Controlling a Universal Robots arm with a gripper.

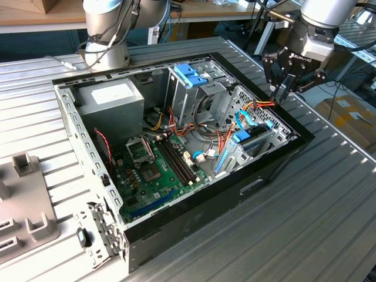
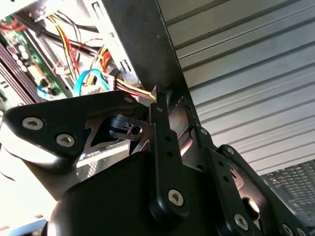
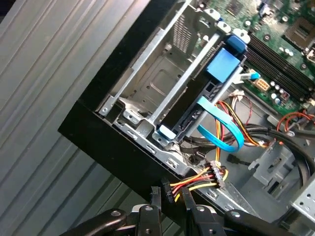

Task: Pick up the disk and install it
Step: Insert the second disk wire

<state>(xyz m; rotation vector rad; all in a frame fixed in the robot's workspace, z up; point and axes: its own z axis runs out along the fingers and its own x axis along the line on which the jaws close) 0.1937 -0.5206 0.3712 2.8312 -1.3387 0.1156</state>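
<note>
- Computer case [image 1: 194, 226]: black, lying on its side with the side panel off, on a ribbed metal table [image 1: 305, 223]. Bare table surrounds it towards the exterior view's right and front.
- Gripper [image 1: 284, 89]: hangs over the case's edge on the exterior view's right, above the drive bay. Fingers [image 3: 156, 200] stand close together, tips almost meeting at a black connector [image 3: 167, 191] on a bundle of yellow, red and black wires [image 3: 199, 179]. Whether they clamp the connector, I cannot tell.
- Disk [image 1: 254, 139]: seated edge-on in the drive bay [image 3: 147, 88] at the case's corner on the exterior view's right, blue rail [image 3: 224, 64] showing. A light blue flat cable [image 3: 221, 132] loops just beside it. The neighbouring bay slot is open sheet metal.
- Inside the case: green motherboard [image 1: 155, 173] at the middle; grey power-supply box [image 1: 111, 100] with a white sticker at the far corner; metal cage [image 1: 191, 88] with a blue plastic top near the rear wall.
- Obstructions: loose wires cross between cage and bay, close under the gripper.
- Around: grey fixture blocks [image 1: 23, 200] on the table at the exterior view's left; the arm's base [image 1: 106, 41] behind the case.
</note>
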